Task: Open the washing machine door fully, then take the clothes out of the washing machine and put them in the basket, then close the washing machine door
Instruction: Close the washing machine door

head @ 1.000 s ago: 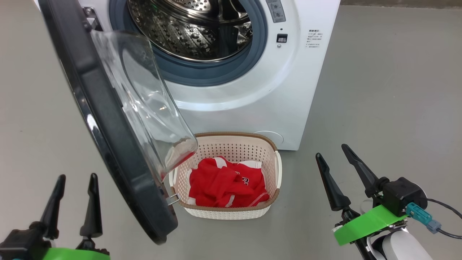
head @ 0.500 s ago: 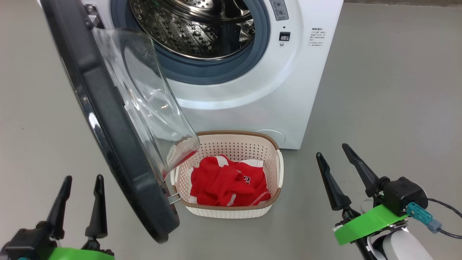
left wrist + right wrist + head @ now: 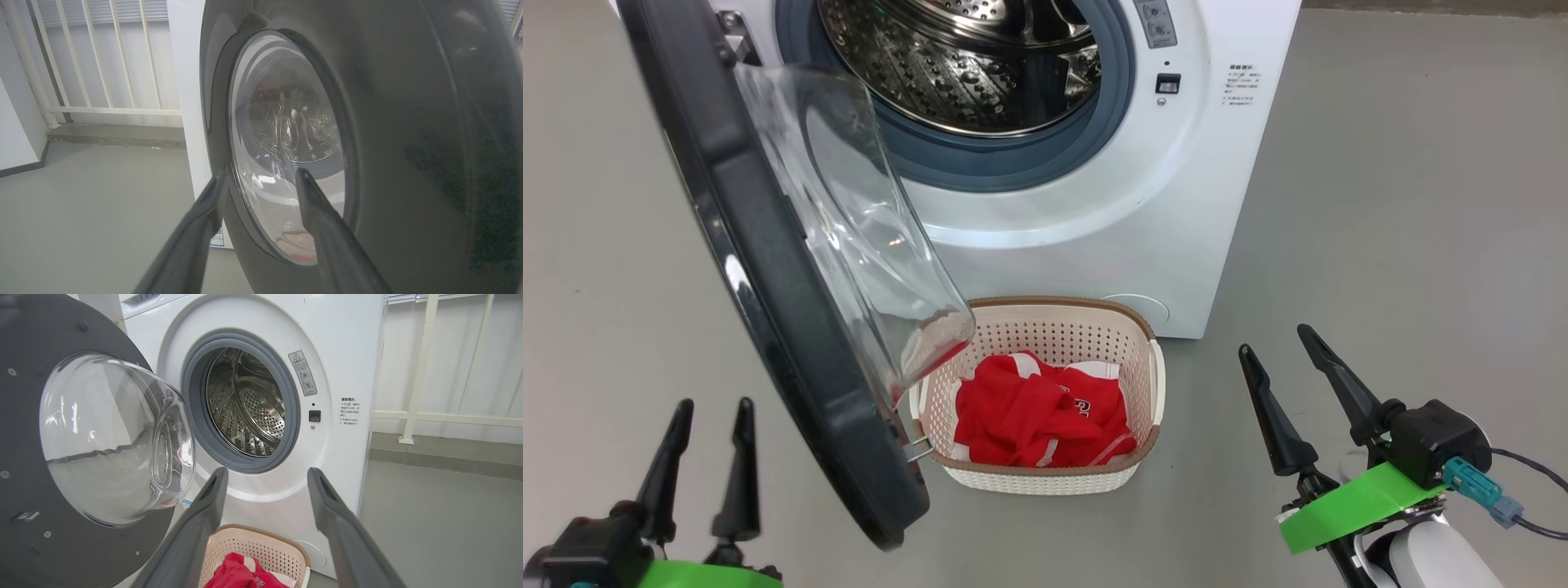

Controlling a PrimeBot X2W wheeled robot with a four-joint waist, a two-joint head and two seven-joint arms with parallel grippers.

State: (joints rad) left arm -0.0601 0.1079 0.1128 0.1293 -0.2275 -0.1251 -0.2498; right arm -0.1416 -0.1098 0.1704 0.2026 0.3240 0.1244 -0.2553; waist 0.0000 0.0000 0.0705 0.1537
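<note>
Head view: grey floor (image 3: 1405, 204) | bkgd white washing machine | L pincer (image 3: 715, 402), R pincer (image 3: 1272, 337) spread, empty

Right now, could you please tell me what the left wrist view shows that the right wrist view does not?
Left wrist view: the glossy black outer face of the washing machine door, with the open left gripper close before it. Right wrist view: the door's inner side with its bulging glass bowl, the open drum, and the basket holding the clothes, past the open right gripper. Both: the door, the white washing machine, grey floor and a white railing.
</note>
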